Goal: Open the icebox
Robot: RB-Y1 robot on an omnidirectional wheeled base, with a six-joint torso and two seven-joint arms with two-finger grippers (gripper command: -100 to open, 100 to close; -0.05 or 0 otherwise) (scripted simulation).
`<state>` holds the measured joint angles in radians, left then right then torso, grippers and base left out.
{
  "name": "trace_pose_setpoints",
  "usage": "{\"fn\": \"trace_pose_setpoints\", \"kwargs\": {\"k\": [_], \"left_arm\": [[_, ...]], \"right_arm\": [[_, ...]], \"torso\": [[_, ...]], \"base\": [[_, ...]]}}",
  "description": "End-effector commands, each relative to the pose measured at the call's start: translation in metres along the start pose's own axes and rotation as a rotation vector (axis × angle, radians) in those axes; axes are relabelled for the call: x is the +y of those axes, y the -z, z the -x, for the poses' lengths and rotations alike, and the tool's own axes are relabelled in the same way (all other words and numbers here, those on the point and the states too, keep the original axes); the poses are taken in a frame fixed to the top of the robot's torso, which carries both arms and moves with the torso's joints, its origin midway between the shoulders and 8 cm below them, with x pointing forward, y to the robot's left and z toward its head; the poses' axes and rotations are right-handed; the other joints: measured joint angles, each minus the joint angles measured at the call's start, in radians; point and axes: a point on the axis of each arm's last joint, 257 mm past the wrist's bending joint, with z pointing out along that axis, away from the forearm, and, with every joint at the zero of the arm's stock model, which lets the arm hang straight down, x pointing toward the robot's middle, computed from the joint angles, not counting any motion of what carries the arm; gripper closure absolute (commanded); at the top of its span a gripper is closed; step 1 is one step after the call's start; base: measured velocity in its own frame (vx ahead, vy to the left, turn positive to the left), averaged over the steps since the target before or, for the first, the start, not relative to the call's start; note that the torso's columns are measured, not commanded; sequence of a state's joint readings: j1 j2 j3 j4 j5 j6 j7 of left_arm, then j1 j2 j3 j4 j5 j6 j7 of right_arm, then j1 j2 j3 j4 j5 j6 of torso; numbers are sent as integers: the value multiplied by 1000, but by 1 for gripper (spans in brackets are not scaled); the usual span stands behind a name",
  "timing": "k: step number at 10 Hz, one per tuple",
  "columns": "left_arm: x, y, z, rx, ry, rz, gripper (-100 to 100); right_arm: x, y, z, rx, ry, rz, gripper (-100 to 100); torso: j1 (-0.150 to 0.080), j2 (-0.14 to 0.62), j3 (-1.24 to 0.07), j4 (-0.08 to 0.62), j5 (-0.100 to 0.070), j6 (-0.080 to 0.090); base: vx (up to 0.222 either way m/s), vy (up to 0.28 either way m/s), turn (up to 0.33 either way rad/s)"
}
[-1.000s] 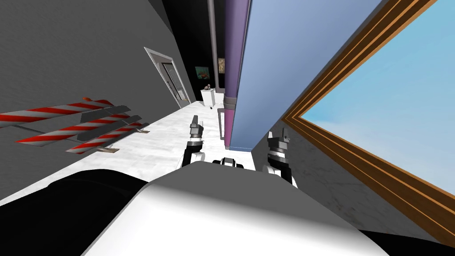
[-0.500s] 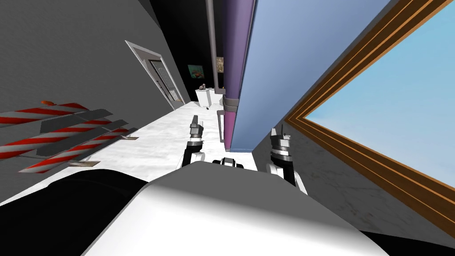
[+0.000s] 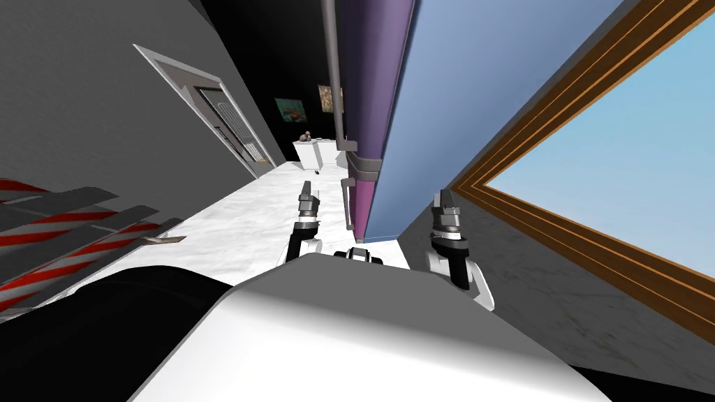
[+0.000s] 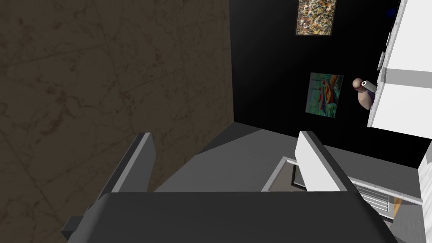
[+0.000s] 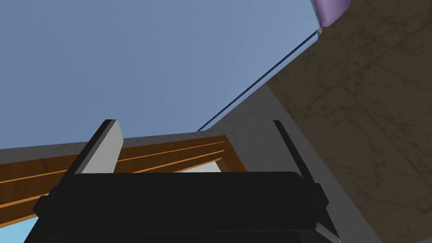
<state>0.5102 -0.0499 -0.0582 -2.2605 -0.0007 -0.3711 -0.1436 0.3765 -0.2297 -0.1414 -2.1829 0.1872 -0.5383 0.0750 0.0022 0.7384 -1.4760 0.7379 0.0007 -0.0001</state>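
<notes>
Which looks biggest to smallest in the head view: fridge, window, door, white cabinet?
1. Window and fridge: close in size, both cut off at the picture's edge, so I won't rank them.
2. Door.
3. White cabinet, farthest away, so its small look says little.

Icebox [image 3: 433, 91] dead ahead between left gripper [image 3: 306, 188] and right gripper [image 3: 443, 200], window [image 3: 628, 174] to its right

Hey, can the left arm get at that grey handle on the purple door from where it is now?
Probably not. The left gripper, open, is still well short of the lower grey handle on the purple door, and nothing stands between them.
</notes>
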Motion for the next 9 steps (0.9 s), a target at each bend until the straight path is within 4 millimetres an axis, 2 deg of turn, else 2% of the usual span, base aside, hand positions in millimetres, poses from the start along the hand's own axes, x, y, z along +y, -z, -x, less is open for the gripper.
{"fn": "trace_pose_setpoints", "kwargs": {"k": [1, 3, 4, 9], "left_arm": [[0, 0, 0, 0, 0, 0, 0], [0, 0, 0, 0, 0, 0, 0], [0, 0, 0, 0, 0, 0, 0], [0, 0, 0, 0, 0, 0, 0]], "right_arm": [[14, -8, 1, 27, 135, 65, -100], [28, -18, 3, 45, 284, 145, -100], [28, -18, 1, 54, 299, 146, -100], [50, -33, 0, 87, 627, 303, -100]], "torso": [[-7, 4, 2, 1, -2, 0], [-3, 0, 0, 0, -1, 0], [2, -4, -2, -1, 1, 0], [-4, -2, -1, 0, -1, 0]], "base": [[53, 94, -137], [116, 188, -271], [92, 182, -77], [74, 195, -192]]}}
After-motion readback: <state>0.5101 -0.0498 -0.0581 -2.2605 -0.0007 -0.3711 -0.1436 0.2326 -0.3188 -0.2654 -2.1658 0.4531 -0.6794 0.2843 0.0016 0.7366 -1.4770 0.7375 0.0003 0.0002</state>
